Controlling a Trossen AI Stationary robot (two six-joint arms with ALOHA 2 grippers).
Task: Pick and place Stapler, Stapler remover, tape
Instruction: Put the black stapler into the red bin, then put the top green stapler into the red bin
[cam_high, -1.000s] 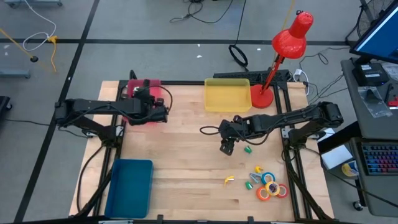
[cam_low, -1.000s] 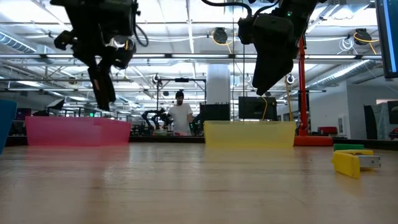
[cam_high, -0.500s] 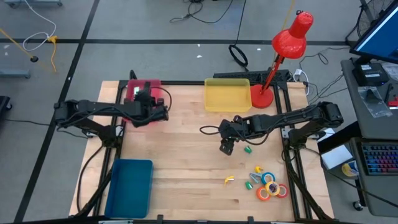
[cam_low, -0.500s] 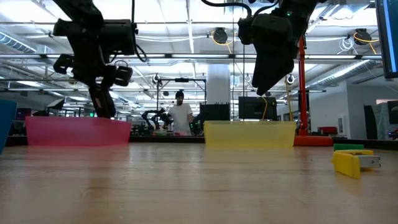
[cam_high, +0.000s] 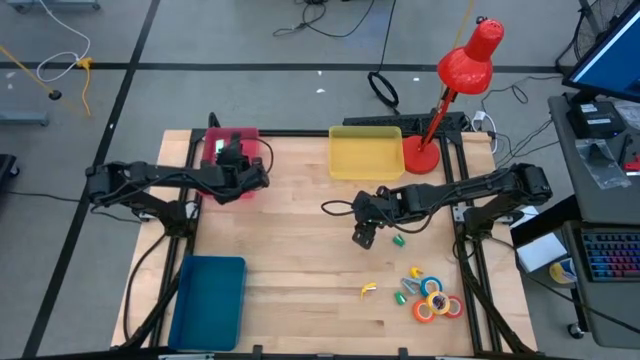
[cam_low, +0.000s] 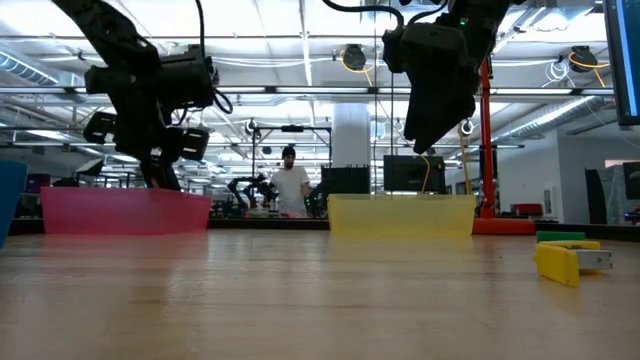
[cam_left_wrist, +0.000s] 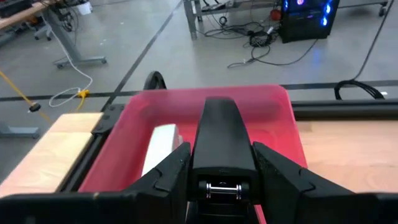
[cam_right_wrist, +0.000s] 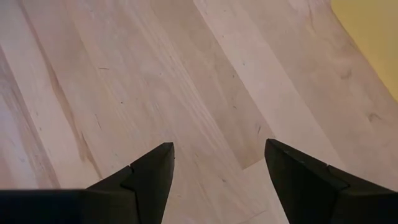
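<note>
Stapler (cam_left_wrist: 221, 146) clamped in left pincer (cam_left_wrist: 219, 186) above pink tray (cam_left_wrist: 273, 118); right pincer (cam_right_wrist: 217, 177) open, empty.

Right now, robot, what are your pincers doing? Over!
Left pincer shut on a black stapler, over the pink tray. Right pincer open, empty, above bare table. Tape rolls untouched. Nothing in the way.

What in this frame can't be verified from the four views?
- Pink tray contents: in the high view the left gripper covers part of it; in the low view its wall hides the inside; the left wrist view shows only a pale object, identity unclear.
- Yellow tray: low view shows only its wall.
</note>
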